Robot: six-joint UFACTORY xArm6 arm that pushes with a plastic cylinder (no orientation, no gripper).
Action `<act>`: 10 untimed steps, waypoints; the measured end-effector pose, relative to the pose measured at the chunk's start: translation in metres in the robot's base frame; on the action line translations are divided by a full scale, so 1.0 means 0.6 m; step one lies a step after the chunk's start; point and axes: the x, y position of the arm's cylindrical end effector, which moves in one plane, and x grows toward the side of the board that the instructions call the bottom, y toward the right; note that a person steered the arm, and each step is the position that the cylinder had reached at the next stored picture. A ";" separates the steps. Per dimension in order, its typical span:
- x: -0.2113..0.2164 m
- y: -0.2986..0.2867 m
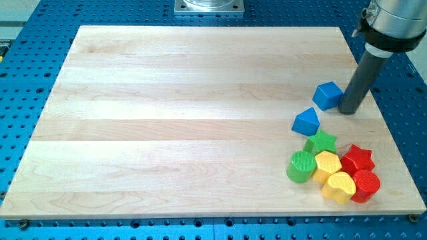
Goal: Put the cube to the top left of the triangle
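Observation:
A blue cube sits on the wooden board at the view's right. A blue triangle lies just below and left of the cube, a small gap apart. My tip rests on the board right beside the cube's right side, touching or nearly touching it. The dark rod rises from there to the view's top right corner.
Below the triangle is a tight cluster: a green star, a green cylinder, a yellow block, a yellow heart-like block, a red star and a red cylinder. The board's right edge is near the tip.

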 end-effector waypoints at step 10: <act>-0.157 -0.219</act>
